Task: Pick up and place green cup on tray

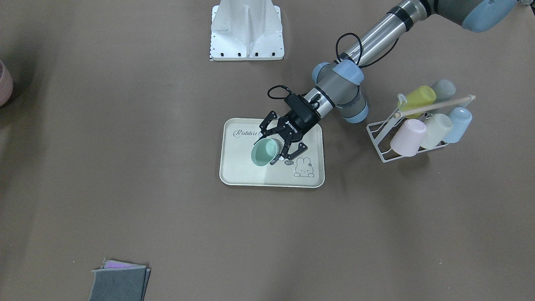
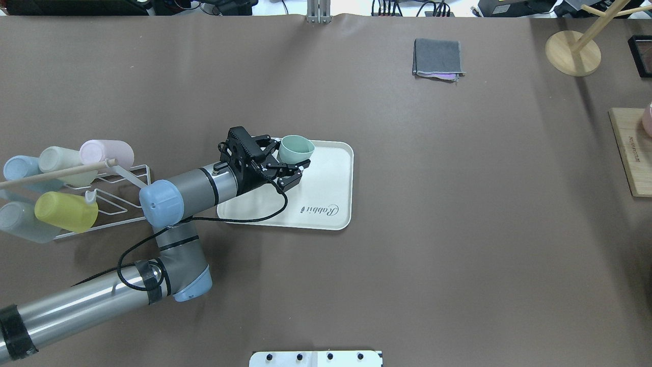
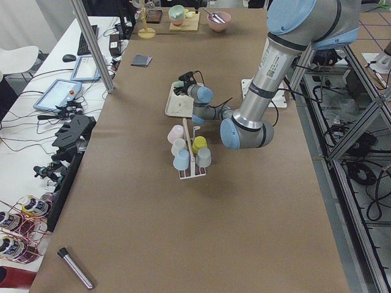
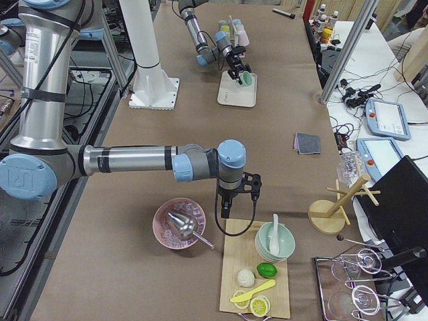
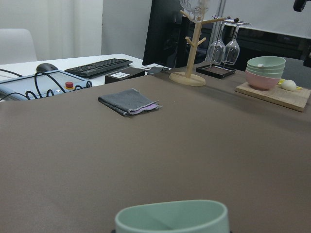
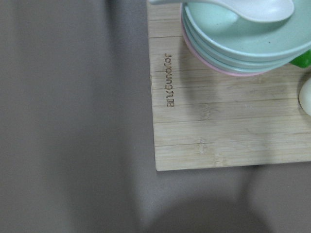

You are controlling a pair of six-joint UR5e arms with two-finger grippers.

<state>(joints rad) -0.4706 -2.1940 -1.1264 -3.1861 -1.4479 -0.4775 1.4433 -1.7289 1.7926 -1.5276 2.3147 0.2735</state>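
Green cup gripped over tray; bunny visible only frontally.

Silver-grey left arm has pale-blue caps, black cable, perhaps tape.

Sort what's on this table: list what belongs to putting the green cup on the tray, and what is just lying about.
In the job: green cup, tray, left gripper holding the cup.

Lying about: cup rack with pastel cups, folded grey cloth, wooden board, stacked bowls, pink bowl, wooden stand.
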